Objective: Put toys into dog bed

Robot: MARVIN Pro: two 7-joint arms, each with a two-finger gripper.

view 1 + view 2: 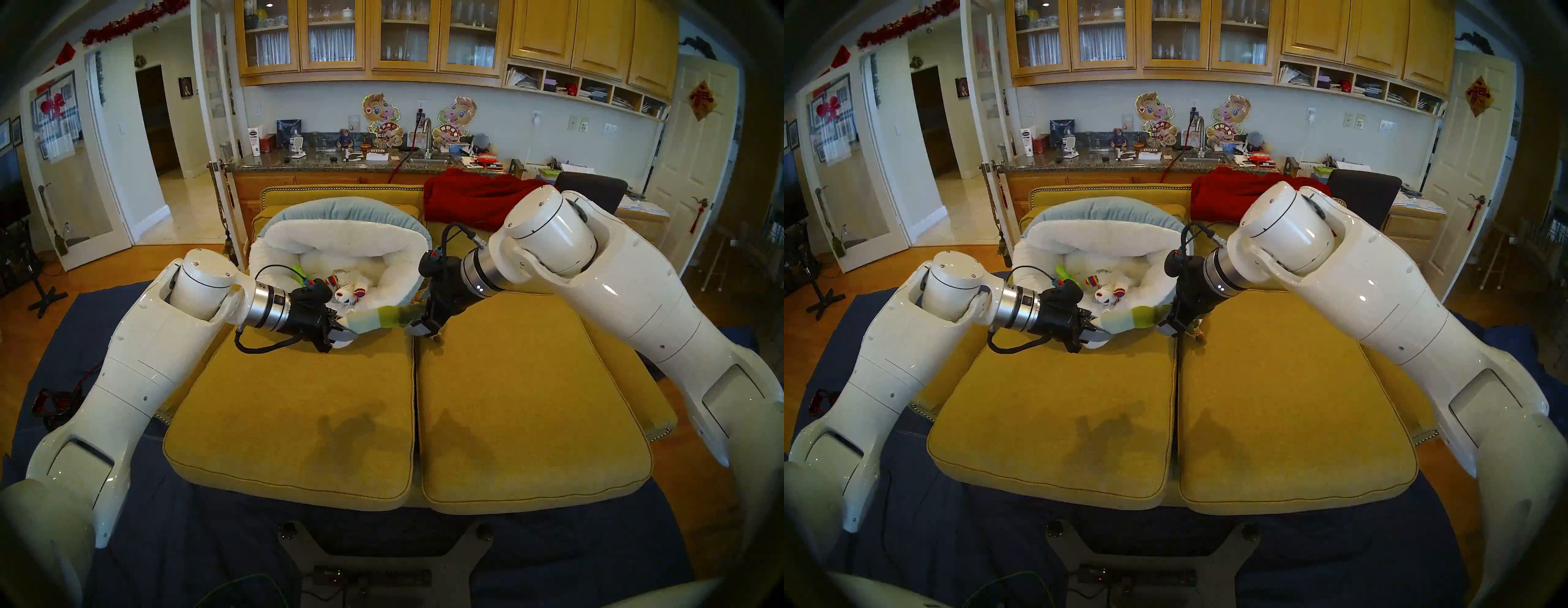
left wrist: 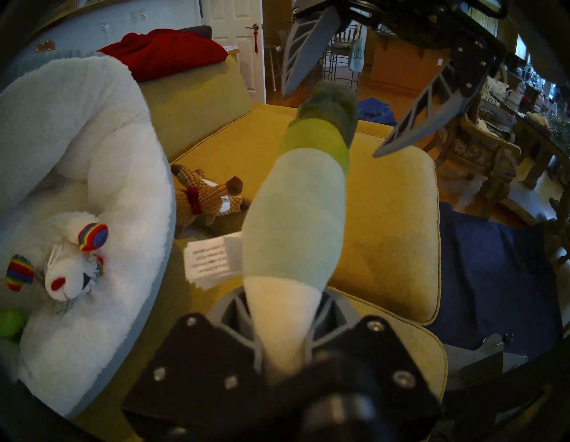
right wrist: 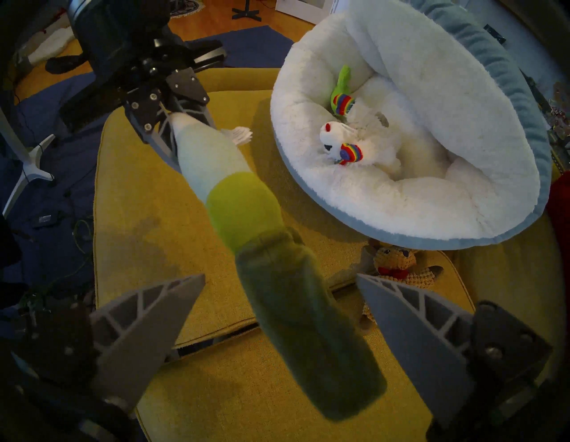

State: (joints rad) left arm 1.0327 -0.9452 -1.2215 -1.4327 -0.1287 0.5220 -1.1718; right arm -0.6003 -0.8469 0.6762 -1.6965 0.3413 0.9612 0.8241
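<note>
The fingers of the left gripper [image 2: 282, 336] are clamped on the white end of the long tube toy [image 2: 296, 216], which is held clear above the mustard-yellow cushions [image 1: 297, 403]. From that grip the tube's long axis runs roughly level across the robot's front, from its left toward its right, passing through pale blue and bright green bands to a dark green end. That dark green end is pointed into the right gripper [image 3: 279, 327], whose fingers are spread wide apart on either side of it; no contact with the plush is seen in the right wrist view. A white tag [image 2: 212, 262] is seen hanging at the tube's white end.

Just behind the tube, the dog bed [image 1: 399, 237] is set on the cushions, its rear rim propped up. Inside it the white animal with rainbow paws [image 3: 354, 142] is lying, with the green cactus [image 3: 342, 83] beside it. The brown knitted animal [image 3: 398, 265] is lying on the cushion, against the bed's outer rim. A red blanket [image 1: 475, 195] is draped further back.
</note>
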